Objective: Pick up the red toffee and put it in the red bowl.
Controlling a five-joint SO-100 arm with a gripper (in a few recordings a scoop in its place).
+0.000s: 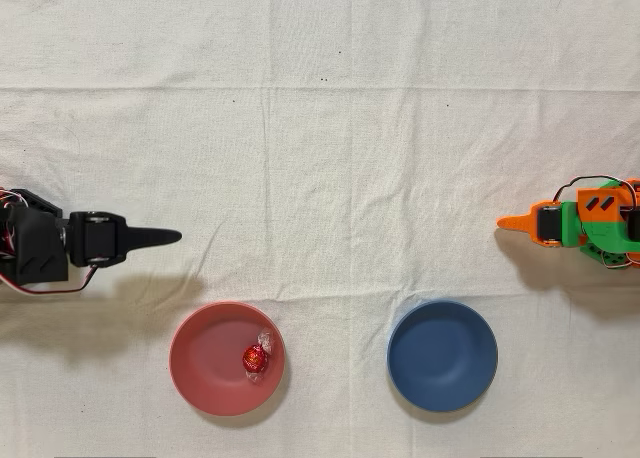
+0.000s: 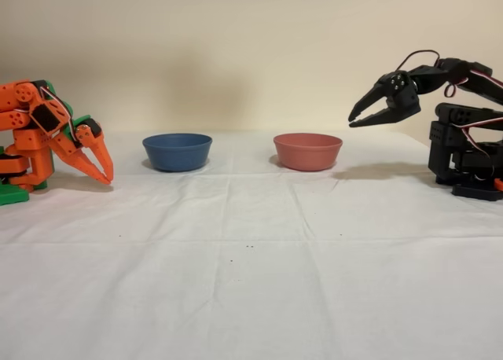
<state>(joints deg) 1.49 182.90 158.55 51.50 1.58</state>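
Observation:
The red toffee (image 1: 255, 358) lies inside the red bowl (image 1: 205, 358), right of its middle in the overhead view, with its clear wrapper ends sticking out. From the side, the red bowl (image 2: 307, 151) hides the candy behind its wall. My black gripper (image 1: 175, 237) hovers above the cloth, up and left of that bowl and apart from it. In the fixed view the gripper (image 2: 352, 121) hangs in the air to the right of the bowl, its fingertips together and nothing held.
A dark blue bowl (image 1: 442, 355) (image 2: 177, 151) of the same size stands beside the red one. The idle orange arm (image 1: 580, 223) (image 2: 55, 136) rests at the opposite edge. A creased white cloth (image 1: 320, 128) covers the table.

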